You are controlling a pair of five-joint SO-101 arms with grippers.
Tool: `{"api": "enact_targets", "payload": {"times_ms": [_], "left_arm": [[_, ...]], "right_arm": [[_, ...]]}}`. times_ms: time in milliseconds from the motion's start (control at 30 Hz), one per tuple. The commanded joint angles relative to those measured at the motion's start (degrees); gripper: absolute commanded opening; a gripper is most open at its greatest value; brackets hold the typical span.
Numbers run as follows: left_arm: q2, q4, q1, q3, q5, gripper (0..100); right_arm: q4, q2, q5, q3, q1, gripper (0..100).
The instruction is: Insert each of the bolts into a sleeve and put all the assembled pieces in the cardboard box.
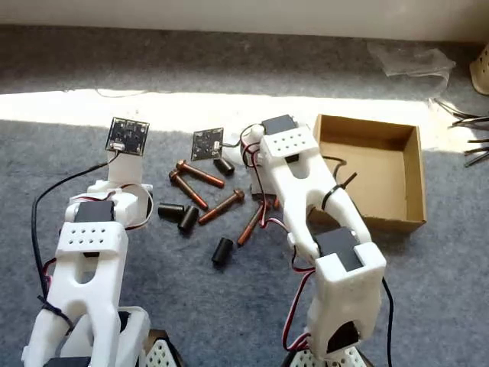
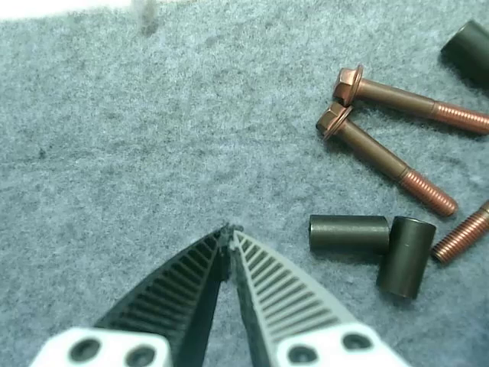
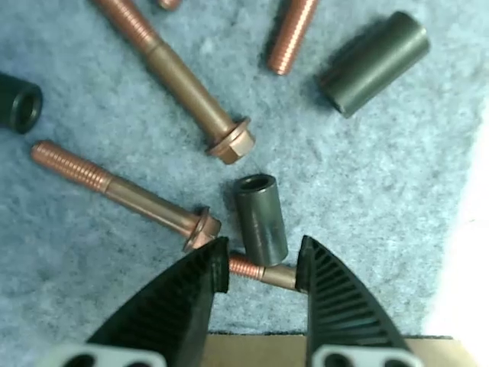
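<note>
**Gripper state.** The right gripper [image 3: 263, 246] stood with its jaws apart, straddling one end of a black sleeve [image 3: 260, 218] that lay on the grey felt of the counter [image 1: 199, 306]. A bolt shank [image 3: 263, 270] lay crosswise under that same end, also between the jaws. Whether either jaw touched either part could not be told. The left gripper [image 2: 231, 229] hung low over bare felt with its jaws together and nothing between them.

**Location of parts.** Five copper-coloured bolts [image 1: 200, 173] lay loose in a fan between the two arms, with loose sleeves scattered among them. Near the left gripper, two sleeves [image 2: 349, 233] lay touching or nearly so. No bolt sat in a sleeve. The cardboard box [image 1: 367, 172] stood beside the right arm, open at the top, with nothing in it.

**Handling.** Both parts looked rigid and fairly light. The sleeve, being smooth and round, would likely roll or squirt out of a glancing pinch, so it should be gripped across its diameter at mid-length. The bolt should be held on the plain shank near the flanged head, leaving the threaded end free. The shank under the sleeve risked being caught in the same grip.
</note>
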Motion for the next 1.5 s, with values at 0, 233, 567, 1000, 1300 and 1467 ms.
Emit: {"api": "enact_targets", "payload": {"times_ms": [0,233,567,1000,1300,1467], "left_arm": [[-0.04,-1.14,0.75,-0.48,0.0,0],[-0.04,-1.14,0.75,-0.4,-0.09,0],[-0.48,-3.52,-0.48,0.92,-0.18,0],[-0.48,-3.52,-0.57,0.84,-0.18,0],[-0.4,-3.52,-1.27,1.01,-0.18,0],[-0.13,-8.53,-3.03,3.47,-0.18,0]], "right_arm": [[0.13,-0.57,0.79,-0.31,0.66,14.2],[0.4,-0.57,0.62,-0.22,0.22,14.2],[1.1,0.66,0.79,2.33,0.48,14.2],[-0.31,7.34,0.7,1.98,0.22,14.2],[-2.42,7.52,0.44,1.98,0.4,14.2],[-2.51,7.52,0.44,1.98,1.27,14.2]]}}
